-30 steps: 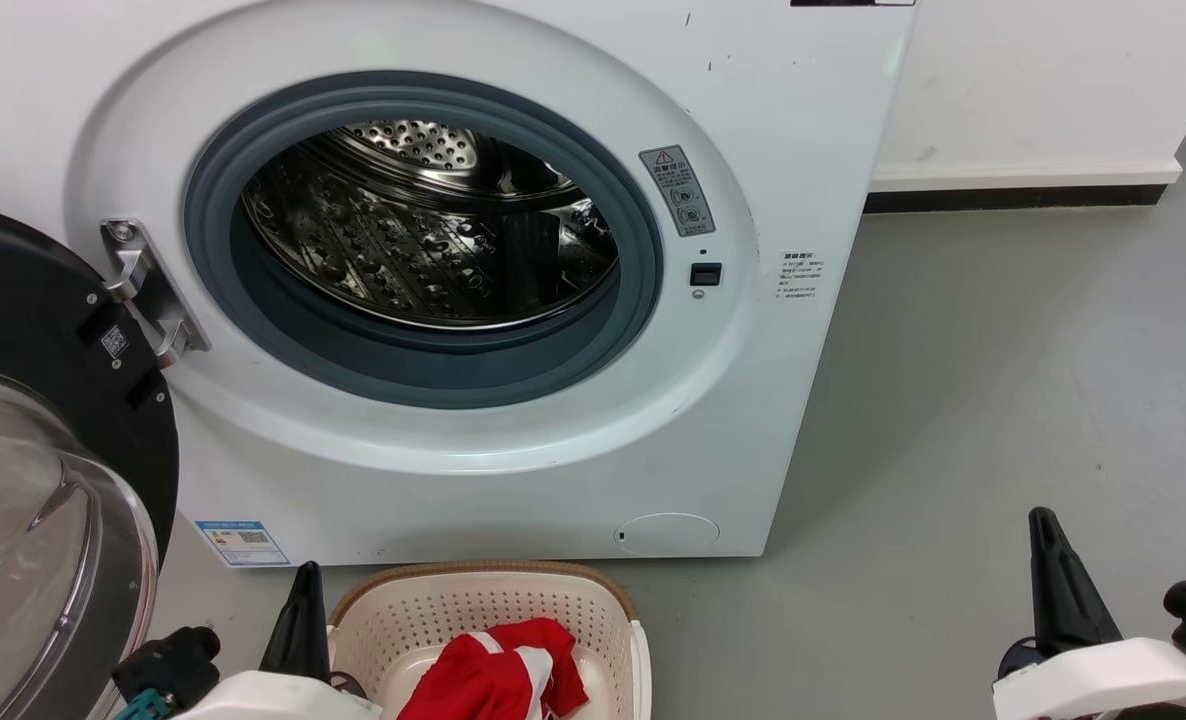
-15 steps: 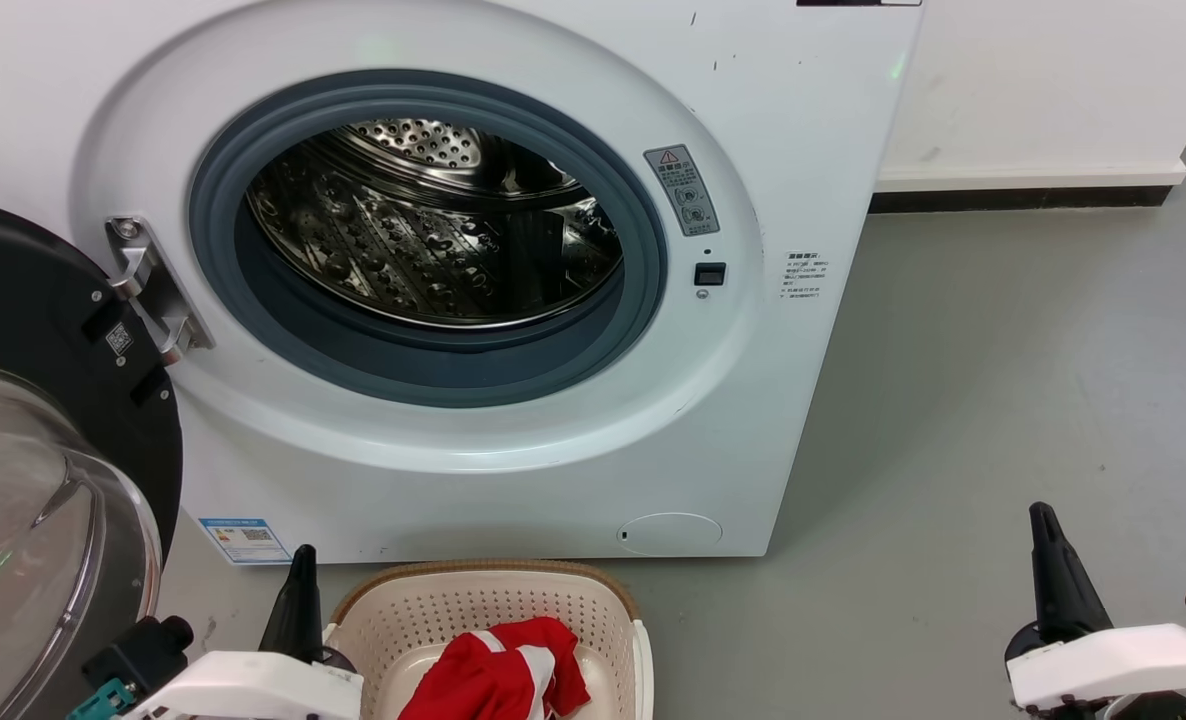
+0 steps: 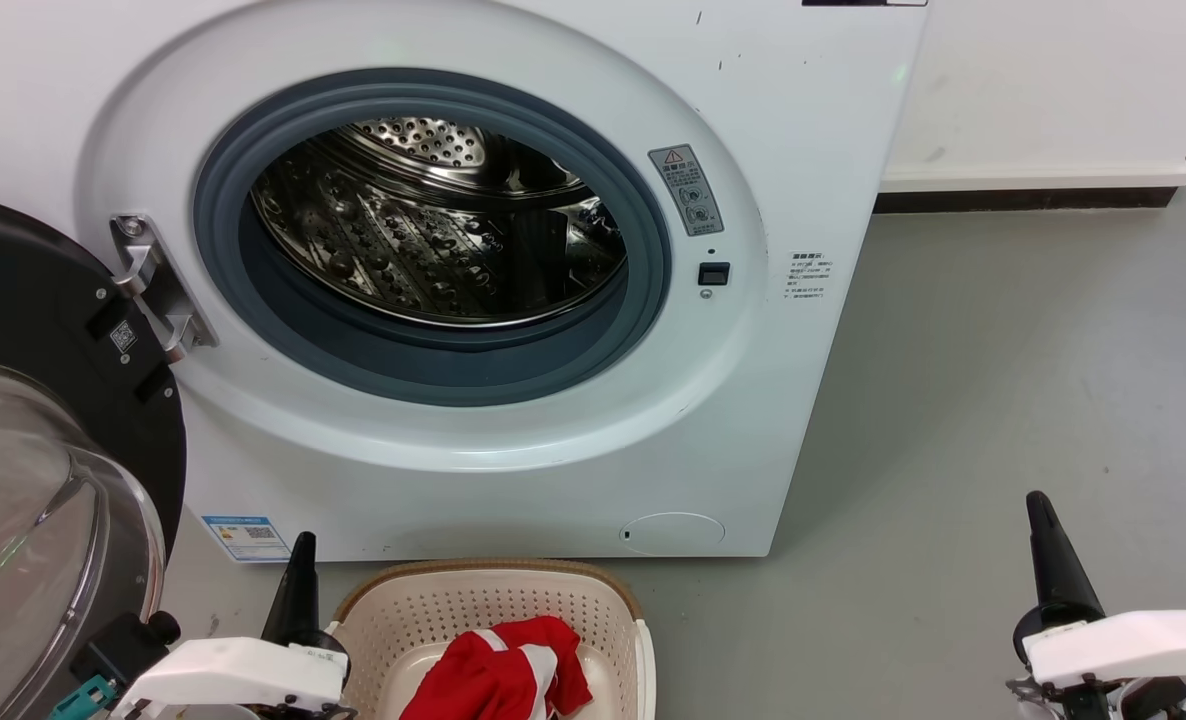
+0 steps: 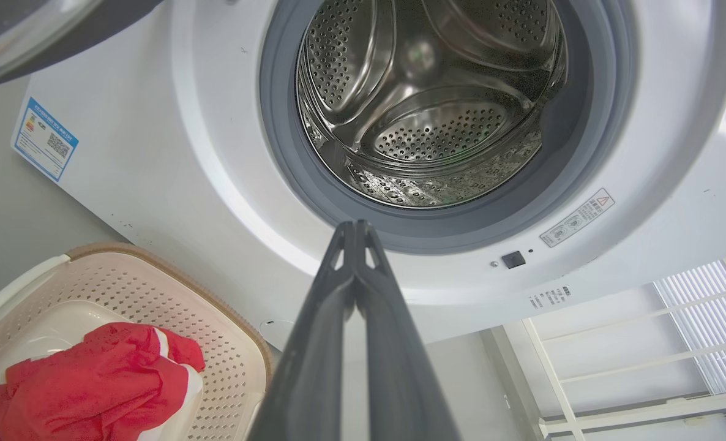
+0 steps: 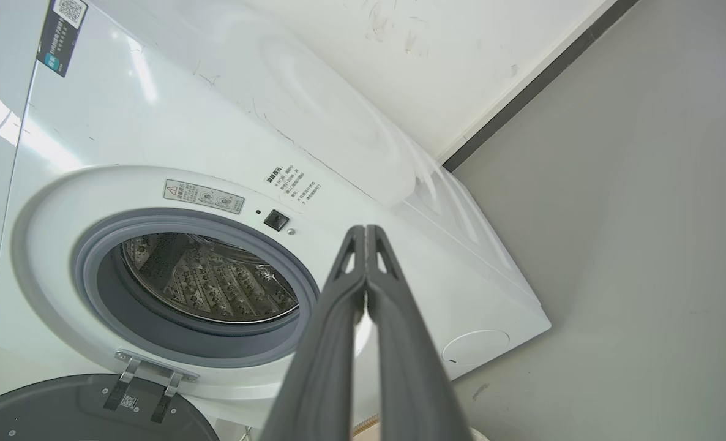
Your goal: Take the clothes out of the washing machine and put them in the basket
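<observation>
Across the upper half of the frame in the head view, the washing machine [image 3: 813,150] is standing on the grey floor [image 3: 1003,380]. Its porthole is facing the camera, with the grey gasket [image 3: 653,290] ringing the shiny perforated drum [image 3: 433,240]. At the left edge the black-rimmed glass door [image 3: 53,450] is hanging wide open on its hinge.

At the bottom centre of the frame the basket [image 3: 393,620] is sitting on the floor just in front of the machine. The clothes [image 3: 503,680] are lying inside it as a crumpled red heap with white stripes showing; how many garments are making up the heap cannot be told.

At the lower left the left end effector [image 3: 303,545] is pointing up the frame just beside the basket's left rim. Its two dark fingers are pressing together with nothing between them, as the left wrist view is also showing. At the lower right the right end effector [image 3: 1035,500] is hovering over the floor, well apart from the basket. Its fingers are likewise clenching on nothing in the right wrist view.
</observation>
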